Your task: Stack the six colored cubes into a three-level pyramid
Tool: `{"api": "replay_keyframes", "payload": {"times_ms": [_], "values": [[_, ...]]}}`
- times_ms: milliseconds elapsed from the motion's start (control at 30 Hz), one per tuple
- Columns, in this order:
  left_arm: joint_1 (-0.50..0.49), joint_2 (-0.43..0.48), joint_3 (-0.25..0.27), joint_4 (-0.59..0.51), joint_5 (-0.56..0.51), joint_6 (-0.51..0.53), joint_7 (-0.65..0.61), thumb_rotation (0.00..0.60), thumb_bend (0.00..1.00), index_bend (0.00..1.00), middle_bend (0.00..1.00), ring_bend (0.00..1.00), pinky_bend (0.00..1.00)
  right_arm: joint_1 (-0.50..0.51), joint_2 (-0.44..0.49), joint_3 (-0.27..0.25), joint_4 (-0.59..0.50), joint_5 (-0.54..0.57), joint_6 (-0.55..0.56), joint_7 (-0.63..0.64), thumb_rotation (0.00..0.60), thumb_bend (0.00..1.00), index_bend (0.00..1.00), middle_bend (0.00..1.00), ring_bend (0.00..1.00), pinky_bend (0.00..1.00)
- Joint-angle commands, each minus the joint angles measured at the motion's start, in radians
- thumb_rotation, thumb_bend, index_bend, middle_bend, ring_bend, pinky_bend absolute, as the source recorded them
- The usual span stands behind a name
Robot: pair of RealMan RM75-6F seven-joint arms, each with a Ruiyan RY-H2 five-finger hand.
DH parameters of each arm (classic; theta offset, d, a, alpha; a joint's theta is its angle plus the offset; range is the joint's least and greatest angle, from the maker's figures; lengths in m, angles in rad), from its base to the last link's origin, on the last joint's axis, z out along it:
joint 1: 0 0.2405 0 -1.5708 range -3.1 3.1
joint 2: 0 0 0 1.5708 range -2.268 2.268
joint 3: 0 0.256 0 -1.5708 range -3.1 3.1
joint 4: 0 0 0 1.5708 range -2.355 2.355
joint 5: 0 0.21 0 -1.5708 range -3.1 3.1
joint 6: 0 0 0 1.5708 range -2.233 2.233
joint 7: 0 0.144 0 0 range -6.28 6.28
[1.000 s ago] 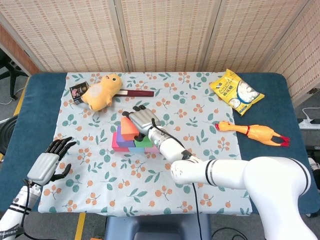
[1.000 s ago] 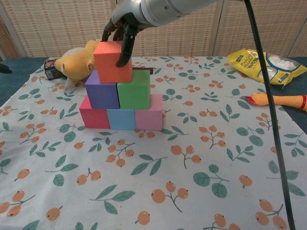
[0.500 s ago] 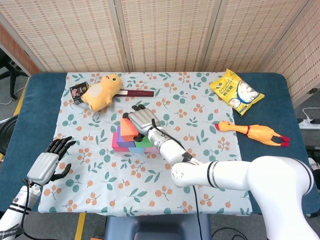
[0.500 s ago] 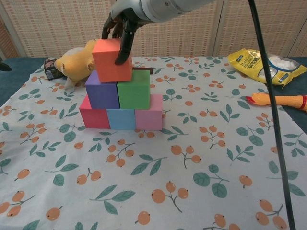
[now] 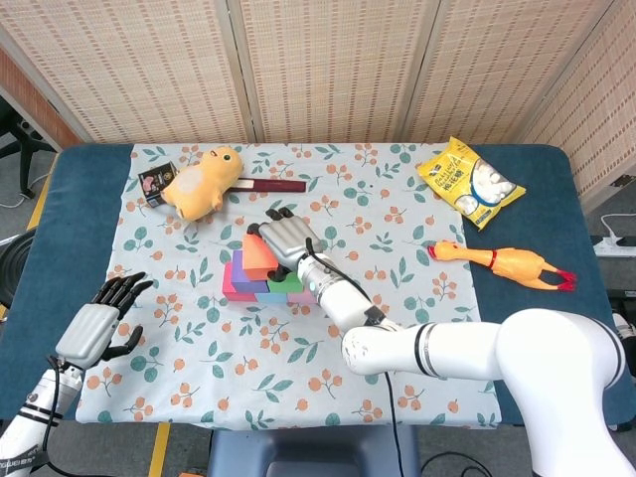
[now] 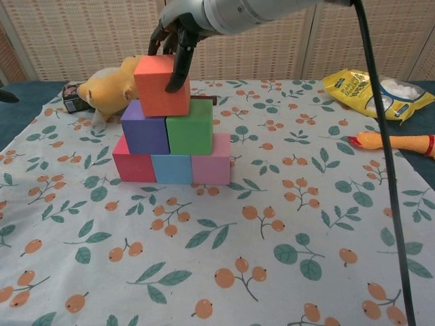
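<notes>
A cube pile stands mid-cloth. Its bottom row is a red cube (image 6: pixel 133 166), a light blue cube (image 6: pixel 171 168) and a pink cube (image 6: pixel 211 168). Above them sit a purple cube (image 6: pixel 144 129) and a green cube (image 6: pixel 190 128). An orange cube (image 6: pixel 161 86) (image 5: pixel 259 255) lies on top, straddling the purple and green ones, slightly tilted. My right hand (image 6: pixel 178 34) (image 5: pixel 285 238) grips the orange cube from above, a finger down its front face. My left hand (image 5: pixel 94 323) hovers open near the table's front left edge, away from the pile.
A yellow plush toy (image 5: pixel 202 181) and a small dark box (image 5: pixel 156 181) lie behind the pile at left, with a dark red stick (image 5: pixel 270 186) beside them. A snack bag (image 5: pixel 468 183) and a rubber chicken (image 5: pixel 502 262) lie at right.
The orange cube, still in my right hand, has shifted slightly to the right over the purple and green cubes. The left hand has not moved.
</notes>
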Motion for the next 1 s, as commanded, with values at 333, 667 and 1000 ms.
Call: {"api": "replay_keyframes", "payload": {"times_ms": [333, 667, 1000], "values": [[0.000, -0.001, 0.003, 0.008, 0.002, -0.001, -0.008, 0.600, 0.51, 0.08, 0.00, 0.00, 0.02, -0.006, -0.014, 0.013, 0.001, 0.019, 0.006, -0.029, 0.600, 0.21, 0.24, 0.27, 0.00, 0.00], [-0.003, -0.005, 0.003, 0.013, 0.003, -0.004, -0.014, 0.600, 0.51, 0.08, 0.00, 0.00, 0.02, -0.013, -0.021, 0.022, 0.007, 0.029, 0.010, -0.051, 0.600, 0.21, 0.22, 0.27, 0.00, 0.00], [-0.005, -0.006, 0.003, 0.013, 0.005, -0.003, -0.013, 0.600, 0.51, 0.08, 0.00, 0.00, 0.01, -0.024, -0.020, 0.038, 0.003, 0.024, 0.017, -0.057, 0.600, 0.21, 0.21, 0.27, 0.00, 0.00]]}}
